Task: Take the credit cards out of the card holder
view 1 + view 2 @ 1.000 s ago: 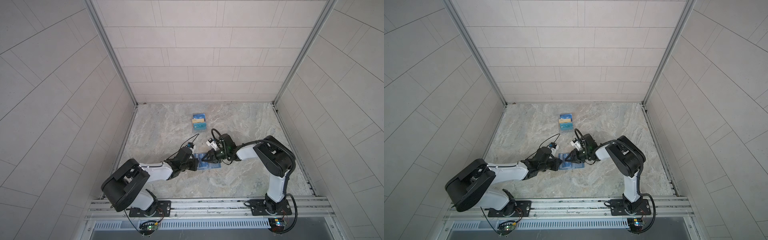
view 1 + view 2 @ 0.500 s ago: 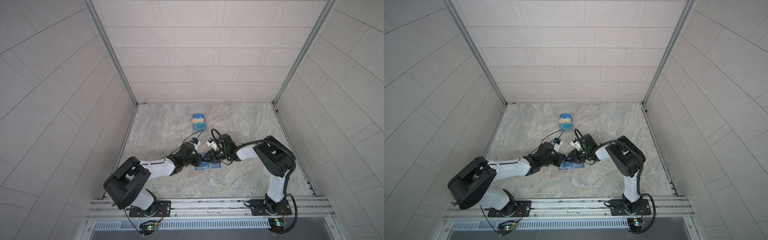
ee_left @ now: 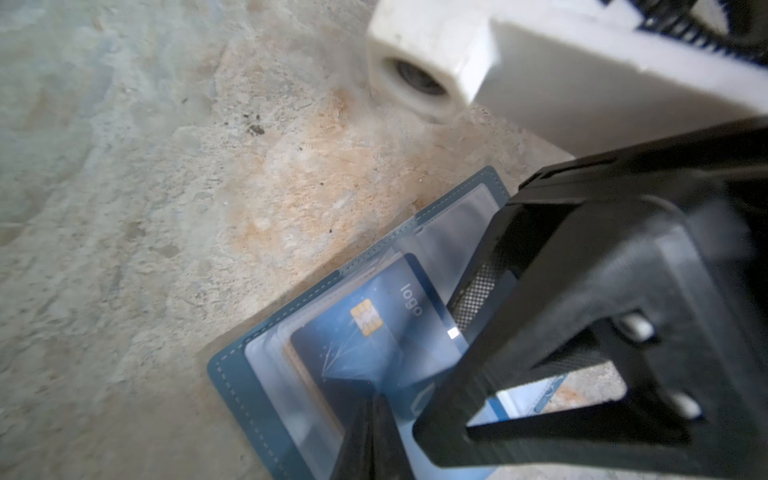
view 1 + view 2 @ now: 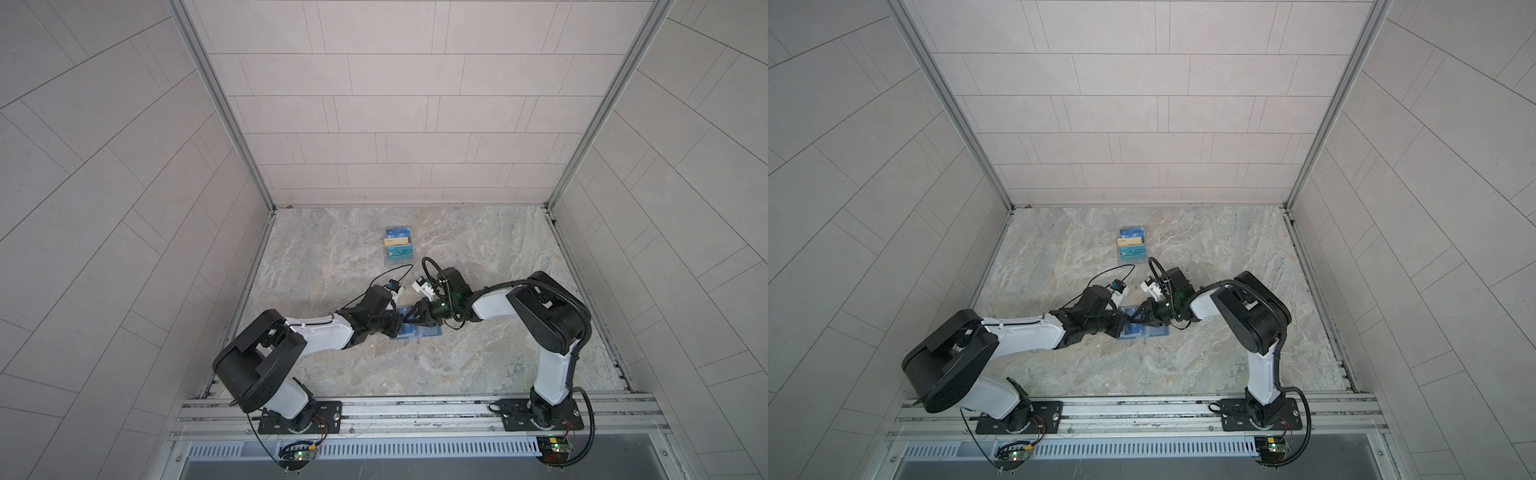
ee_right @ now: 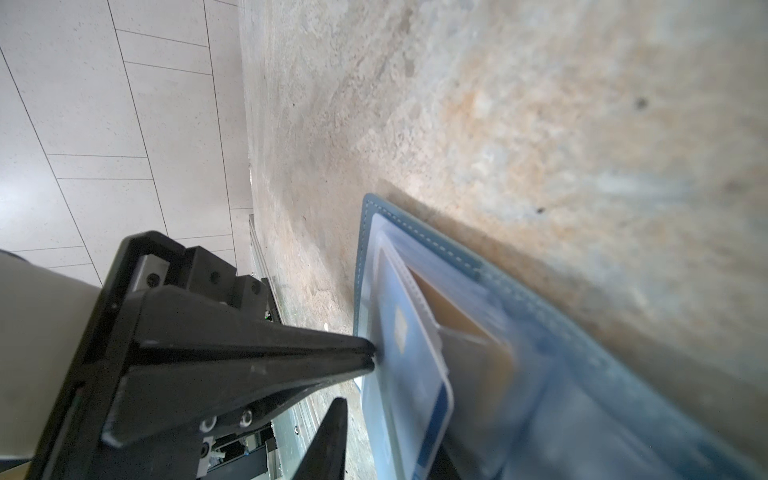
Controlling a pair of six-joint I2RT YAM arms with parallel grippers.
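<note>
The teal card holder (image 4: 422, 331) (image 4: 1156, 332) lies open on the stone floor between both arms. In its clear sleeves sit two credit cards: a blue card (image 3: 365, 332) (image 5: 411, 353) with a gold chip, and behind it a gold one (image 5: 449, 316). My left gripper (image 3: 374, 415) (image 5: 370, 359) is shut, its tips touching the blue card's edge. My right gripper (image 5: 390, 436) (image 3: 453, 353) stands partly open with a finger on either side of the blue card's sleeve. A gap shows beside one finger.
A clear tiered stand (image 4: 398, 245) (image 4: 1132, 245) showing cards sits behind the arms, toward the back wall. Tiled walls close in three sides, and a metal rail (image 4: 415, 409) runs along the front. The white camera housing (image 3: 428, 75) of the right arm hangs close over the holder.
My left gripper, shut throughout, has swung a little to the right onto the open holder and its wrist has risen. The right arm has barely moved.
</note>
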